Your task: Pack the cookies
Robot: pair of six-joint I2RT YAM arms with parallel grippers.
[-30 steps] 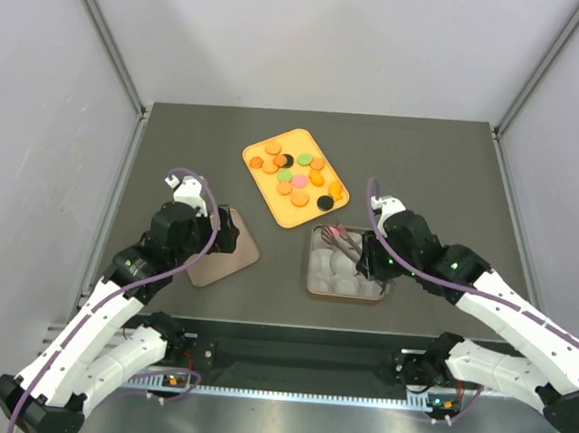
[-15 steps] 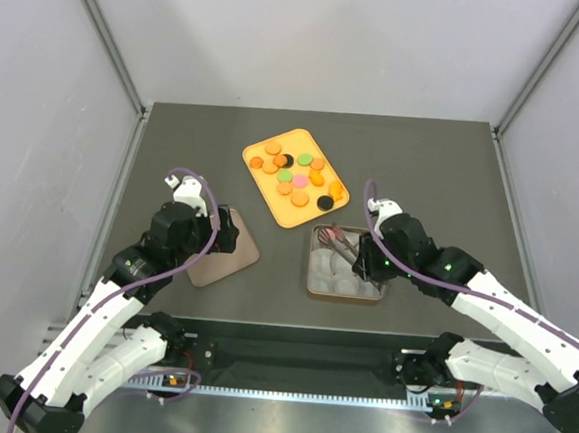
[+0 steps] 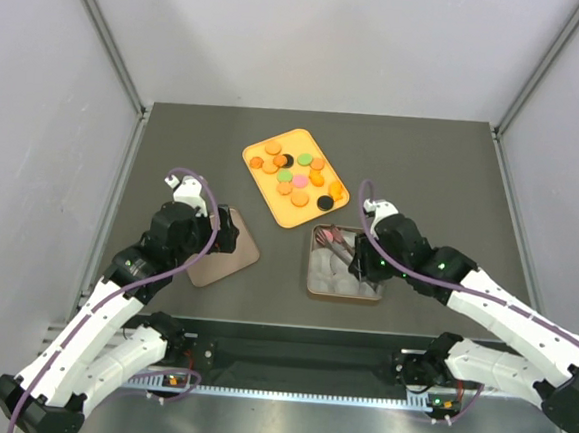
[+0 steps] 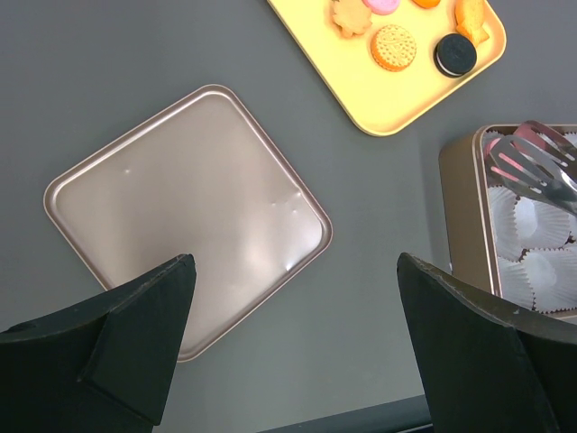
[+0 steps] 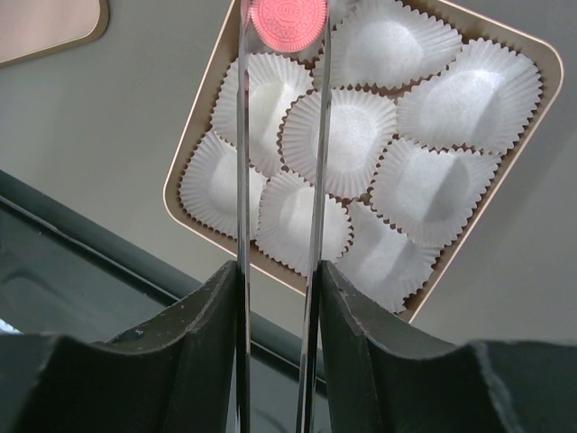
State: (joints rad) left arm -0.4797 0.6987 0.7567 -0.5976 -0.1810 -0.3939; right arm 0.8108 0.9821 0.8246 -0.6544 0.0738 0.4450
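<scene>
Pink cookie [image 5: 288,24]: round embossed disc between the tong tips, at the tin's 11 o'clock corner.
Tongs [image 5: 242,180]: thin shiny metal, two long blades.
Right end effector [image 5: 279,269]: squeezed onto the tongs' blades.
Left end effector [image 4: 293,262]: spread wide, holding nothing, above the lid.
Tin [image 4: 458,225]: square, rose-gold, filled with pleated white paper cups [image 5: 338,140].
Other cookies [image 3: 285,187]: orange, green, pink and black discs on a yellow tray [image 4: 361,86], 11 o'clock of the tin.
Lid [image 4: 189,216]: smooth, rounded corners, 9 o'clock of the tin on the dark worktop [image 3: 175,147].
</scene>
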